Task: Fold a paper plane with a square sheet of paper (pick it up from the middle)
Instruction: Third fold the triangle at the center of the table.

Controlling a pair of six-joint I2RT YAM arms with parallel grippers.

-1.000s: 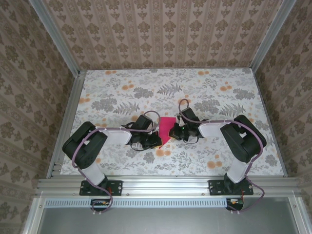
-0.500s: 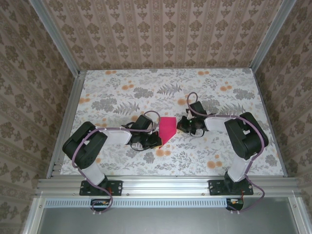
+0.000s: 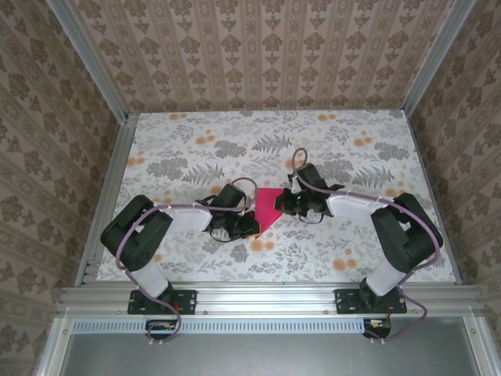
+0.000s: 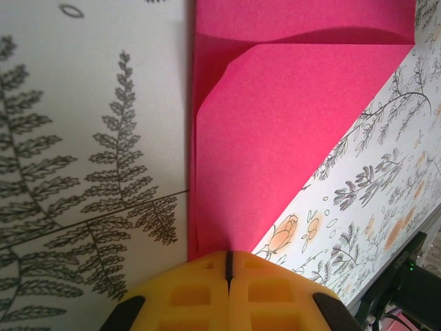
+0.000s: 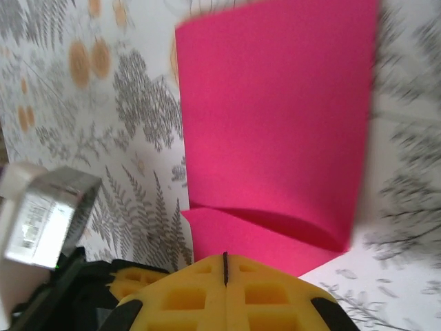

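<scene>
The square sheet of paper [image 3: 268,207] is magenta-pink and lies folded on the flowered tablecloth between both arms, with one diagonal edge. In the left wrist view the paper [image 4: 275,138] lies flat with a folded layer on top. My left gripper [image 3: 250,225] is shut, its yellow tips [image 4: 227,256] resting on the paper's near point. In the right wrist view a flap of the paper [image 5: 275,124] curves up off the lower layer. My right gripper [image 3: 279,205] is shut at the paper's right edge, its tips [image 5: 225,256] raised above the paper. The paper plane is in view.
The tablecloth [image 3: 352,243] is printed with grey ferns and orange flowers. Aluminium rails [image 3: 258,296] edge the table, and patterned walls stand on three sides. The left gripper's yellow finger [image 5: 138,279] sits close beside my right one.
The right gripper pulled back to the right off the paper, then returned to its right edge. The paper's outline stayed much the same. The left gripper stayed put.
</scene>
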